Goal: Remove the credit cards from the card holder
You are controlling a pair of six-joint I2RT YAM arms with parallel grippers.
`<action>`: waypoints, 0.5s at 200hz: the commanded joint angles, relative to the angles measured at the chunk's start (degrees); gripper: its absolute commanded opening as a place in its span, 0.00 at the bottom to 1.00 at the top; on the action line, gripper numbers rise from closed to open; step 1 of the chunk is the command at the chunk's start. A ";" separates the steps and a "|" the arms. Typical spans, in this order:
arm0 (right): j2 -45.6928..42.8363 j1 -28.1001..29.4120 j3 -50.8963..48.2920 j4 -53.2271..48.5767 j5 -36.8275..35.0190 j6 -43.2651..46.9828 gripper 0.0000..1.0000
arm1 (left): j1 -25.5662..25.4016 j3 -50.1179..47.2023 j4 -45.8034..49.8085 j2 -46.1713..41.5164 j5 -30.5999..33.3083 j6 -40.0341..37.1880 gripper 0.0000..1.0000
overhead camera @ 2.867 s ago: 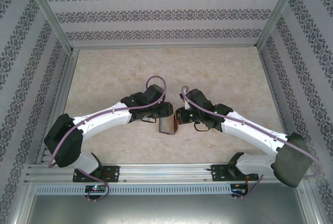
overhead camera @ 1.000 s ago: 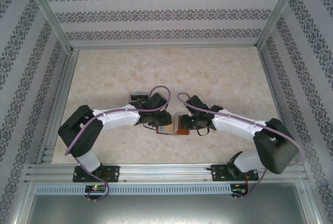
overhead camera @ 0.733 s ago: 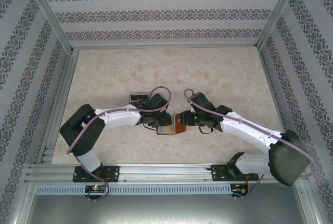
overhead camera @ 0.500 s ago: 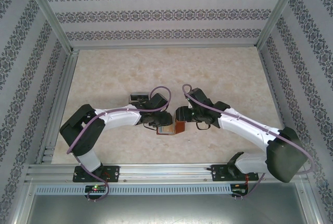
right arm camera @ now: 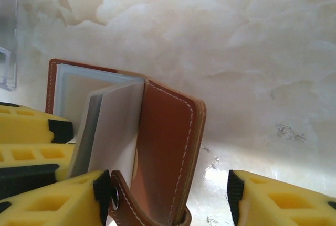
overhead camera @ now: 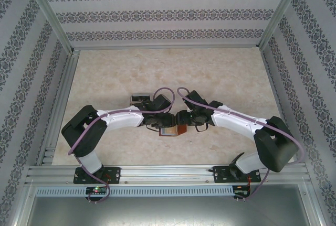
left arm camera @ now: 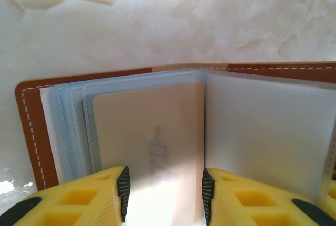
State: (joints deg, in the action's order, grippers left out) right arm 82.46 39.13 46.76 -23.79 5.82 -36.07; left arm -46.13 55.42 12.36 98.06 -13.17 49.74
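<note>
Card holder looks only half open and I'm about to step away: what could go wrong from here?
The card holder stands half folded inside the open right gripper, ungripped; it could flop shut. The left gripper straddles a clear sleeve over a credit card; closing might pinch the sleeve, dragging the holder.

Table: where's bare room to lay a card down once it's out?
Bare: the far half of the table up to the back wall, and the strip between the card holder and front rail. Crowded: the middle, where the left gripper and right gripper flank the holder, a clear tray just beyond the left one.
</note>
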 commanded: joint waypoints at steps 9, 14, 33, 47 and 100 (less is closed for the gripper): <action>-0.48 -0.40 -0.89 -1.76 -2.16 0.47 0.59 | -0.63 0.59 2.76 -2.69 2.47 -2.06 0.42; -0.66 -0.53 -1.20 -1.91 -2.47 0.46 0.59 | -0.63 0.63 2.78 -2.74 2.34 -2.16 0.41; -1.06 -1.11 -2.23 -2.53 -3.09 0.35 0.55 | -0.63 0.73 1.20 -1.99 0.58 -2.36 0.39; -1.31 -1.39 -2.87 -2.65 -3.36 0.13 0.51 | -0.71 1.43 -0.06 -0.83 -0.89 -2.55 0.38; -2.18 -1.68 -4.74 -0.16 -2.07 -0.44 0.24 | -1.75 5.13 -2.12 3.74 -3.86 -3.45 0.32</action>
State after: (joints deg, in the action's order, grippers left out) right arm 80.90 37.98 43.31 -24.62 3.95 -36.21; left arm -46.48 58.22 12.01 99.35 -14.96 47.75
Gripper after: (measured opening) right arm 0.261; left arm 0.328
